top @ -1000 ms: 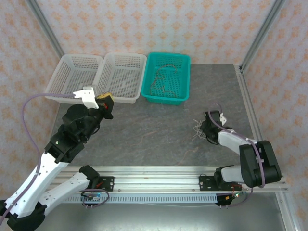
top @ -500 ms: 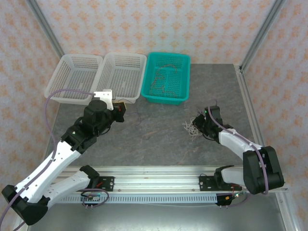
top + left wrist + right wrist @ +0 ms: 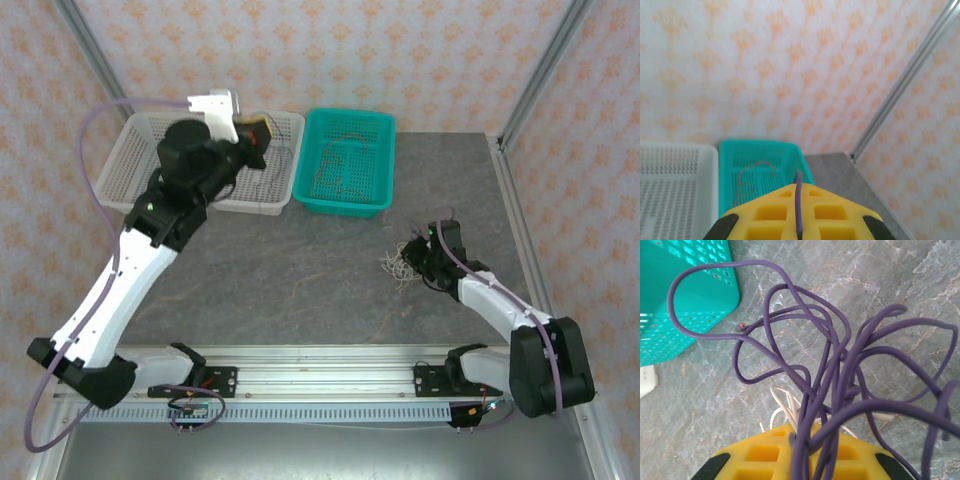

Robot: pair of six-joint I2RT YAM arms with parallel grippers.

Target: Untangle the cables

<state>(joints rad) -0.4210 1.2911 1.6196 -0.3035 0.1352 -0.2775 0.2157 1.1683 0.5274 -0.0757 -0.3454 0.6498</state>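
Nearest me, the right fingers [image 3: 760,455] are clamped on a tangle of purple cables [image 3: 397,266]. The cables loop up out of the seam between the fingers, with a few white strands under the bundle. Since a second ago that arm has nudged the tangle a little to the left across the counter [image 3: 300,285]. The tangle now lies in the open on the right side, well apart from the baskets.

The left arm has changed most. It was already high over the counter and is now raised further and stretched back, with the left fingers [image 3: 765,215] above the white basket [image 3: 270,205]. They are closed on a single purple strand [image 3: 798,200] that runs between them. Just beside the white basket, the teal basket [image 3: 345,207] holds more thin cables [image 3: 335,165].

The counter is grey with a marbled, stone-like look. An aluminium post [image 3: 545,65] rises at the far right corner. The walls [image 3: 300,50] are papered with pale orange motifs.
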